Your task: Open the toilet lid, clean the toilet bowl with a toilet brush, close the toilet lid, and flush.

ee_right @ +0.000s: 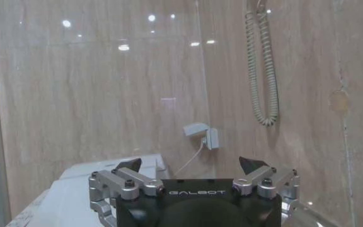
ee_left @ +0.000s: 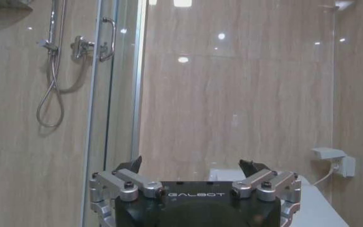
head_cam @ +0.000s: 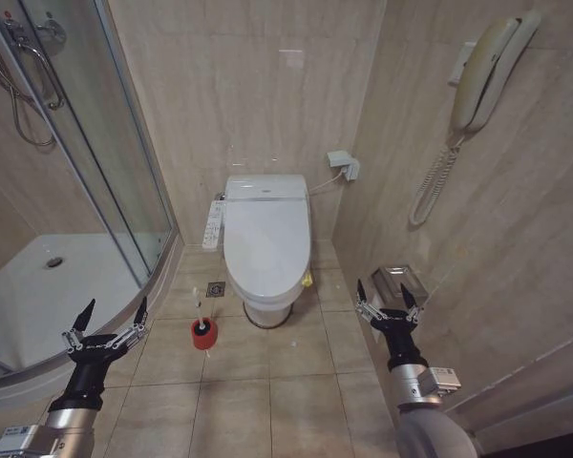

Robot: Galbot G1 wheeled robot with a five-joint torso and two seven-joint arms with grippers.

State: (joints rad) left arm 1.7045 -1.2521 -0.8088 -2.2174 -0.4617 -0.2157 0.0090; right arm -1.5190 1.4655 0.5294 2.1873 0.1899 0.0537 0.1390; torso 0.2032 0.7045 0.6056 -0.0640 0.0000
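Two grippers are raised in front of the toilet, both spread wide and holding nothing. We log the left gripper (head_cam: 111,319) out toward the shower-enclosure side of the toilet, hanging above the floor tiles (head_cam: 267,401) and well apart from it. The right gripper (head_cam: 387,296) sits on the toilet's other side, close to the wall (head_cam: 477,248) with the handset phone (head_cam: 492,72).

The toilet lid (head_cam: 265,243) is down, covering the bowl; a small yellow tag (head_cam: 307,281) shows at its side toward the phone wall. The button panel arm (head_cam: 213,224) juts from the toilet's shower-enclosure side. The toilet brush (head_cam: 202,320) stands upright in its red cup holder (head_cam: 203,335) on the floor, just beside the toilet's base, between it and the left gripper.

Wrist views: left gripper (ee_left: 194,168) and right gripper (ee_right: 191,165) both face the back wall, fingers parted.
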